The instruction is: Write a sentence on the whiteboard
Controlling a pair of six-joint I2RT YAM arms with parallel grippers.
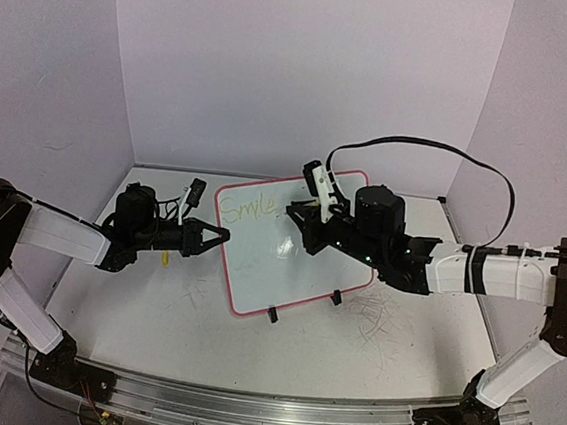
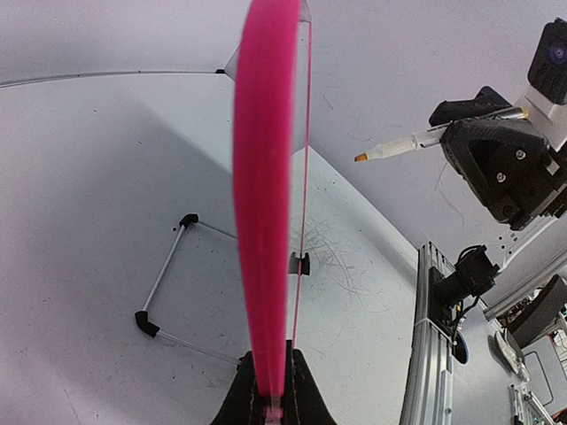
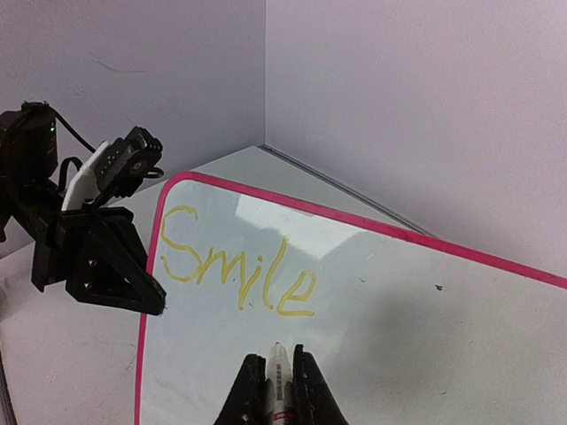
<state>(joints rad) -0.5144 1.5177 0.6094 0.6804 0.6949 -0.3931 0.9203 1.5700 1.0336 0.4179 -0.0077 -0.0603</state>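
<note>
The whiteboard [image 1: 294,259], glossy white with a pink-red frame, stands tilted mid-table. My left gripper [image 1: 223,236] is shut on its left frame edge; in the left wrist view the pink edge [image 2: 263,221] runs up from the closed jaws [image 2: 271,354]. The sentence [image 3: 235,266] reads only "Smile" in yellow at the board's upper left [image 1: 247,209]. My right gripper [image 3: 276,359] is shut on a white marker [image 3: 279,376], with the tip just below the "e". The marker's yellow tip also shows in the left wrist view [image 2: 361,158].
Two black clip feet [image 1: 272,315] [image 1: 336,298] hold the board's lower edge. A wire stand with black ends [image 2: 164,283] lies behind the board. Scribbles mark the table [image 1: 379,317]. A small yellow thing [image 1: 164,256] lies under the left arm. Walls close three sides.
</note>
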